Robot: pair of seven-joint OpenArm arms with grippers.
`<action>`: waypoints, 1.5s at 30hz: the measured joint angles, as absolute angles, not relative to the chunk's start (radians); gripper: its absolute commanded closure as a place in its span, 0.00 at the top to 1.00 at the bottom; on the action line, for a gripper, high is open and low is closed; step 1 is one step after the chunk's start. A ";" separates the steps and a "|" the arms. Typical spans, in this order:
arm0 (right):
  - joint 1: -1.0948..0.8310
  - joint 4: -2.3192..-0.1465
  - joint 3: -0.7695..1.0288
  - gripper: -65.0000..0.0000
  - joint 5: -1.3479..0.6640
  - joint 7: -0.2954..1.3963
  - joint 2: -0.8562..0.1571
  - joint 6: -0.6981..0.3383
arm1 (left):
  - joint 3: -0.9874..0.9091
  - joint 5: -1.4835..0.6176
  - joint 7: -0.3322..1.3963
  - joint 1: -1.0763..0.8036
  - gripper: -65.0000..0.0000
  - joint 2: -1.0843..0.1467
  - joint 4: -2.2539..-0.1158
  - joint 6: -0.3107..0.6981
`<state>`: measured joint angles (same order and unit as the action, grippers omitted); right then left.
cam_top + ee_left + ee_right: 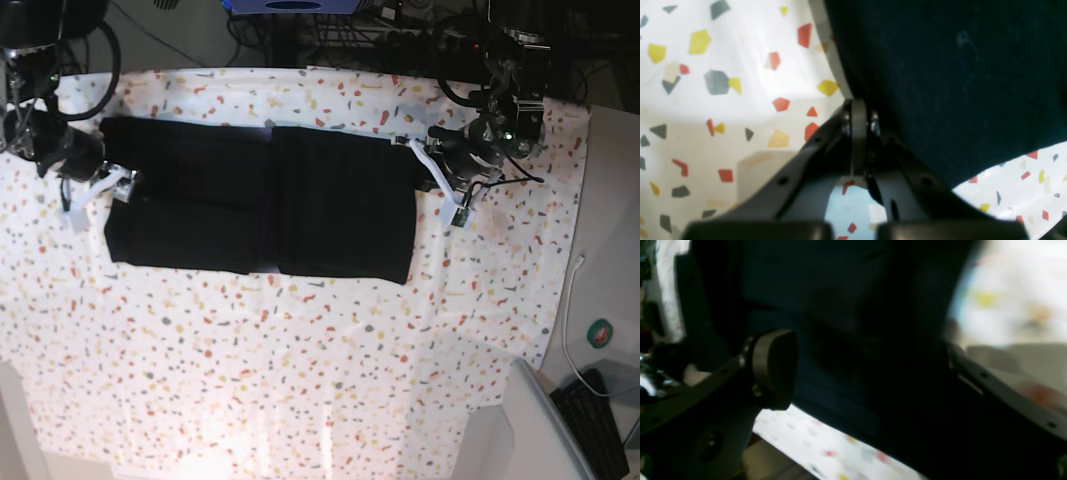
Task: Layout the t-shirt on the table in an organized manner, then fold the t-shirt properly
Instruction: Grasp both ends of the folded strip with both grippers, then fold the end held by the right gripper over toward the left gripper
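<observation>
Lying flat across the far half of the desk (300, 380): one black shirt (260, 205), spread into a long band, with a crosswise crease near its middle.

Left hand (860, 133): clenched, fingers pressed together beside the shirt's edge; whether a sliver of cloth is pinched between them cannot be told from the wrist view.

Right hand (870, 366): spread wide, cloth lying between its fingers (773, 368) but not gripped; the view is dark and blurred.

Risks, as judged:
- If the left hand does grip the hem, pulling away would drag that end and skew the band.
- The right hand, moving in to close on the cloth between its open fingers, could snag and ruck the near end.
- The desk's loose cover may bunch under a sliding hand.
</observation>
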<state>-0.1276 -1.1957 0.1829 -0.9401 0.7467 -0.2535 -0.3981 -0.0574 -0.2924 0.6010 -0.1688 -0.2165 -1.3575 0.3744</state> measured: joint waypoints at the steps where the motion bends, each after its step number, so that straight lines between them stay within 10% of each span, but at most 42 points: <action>1: -0.122 -1.186 0.183 0.76 -0.945 0.742 -0.247 -0.400 | -0.057 -0.294 0.598 -0.172 0.00 -0.216 -1.359 0.374; 12: -0.039 -1.071 0.185 0.72 -0.967 0.702 -0.257 -0.414 | -0.057 -0.292 0.602 -0.173 0.00 -0.216 -1.362 0.374; 17: -0.038 -1.065 0.181 0.45 -0.942 0.708 -0.260 -0.402 | -0.057 -0.292 0.602 -0.172 0.00 -0.216 -1.361 0.374; 24: -0.036 -1.065 0.183 0.41 -0.943 0.749 -0.263 -0.402 | -0.057 -0.292 0.606 -0.169 0.00 -0.217 -1.361 0.374; 29: -0.038 -1.064 0.183 0.05 -0.936 0.765 -0.262 -0.401 | -0.057 -0.292 0.609 -0.167 0.00 -0.216 -1.361 0.374; 32: -0.028 -1.062 0.183 0.00 -0.935 0.773 -0.261 -0.393 | -0.057 -0.292 0.609 -0.167 0.00 -0.216 -1.361 0.374; 45: -0.106 -1.449 0.050 0.00 -0.934 0.767 -0.265 0.083 | 0.099 -0.292 0.594 -0.163 0.00 -0.198 -1.372 0.363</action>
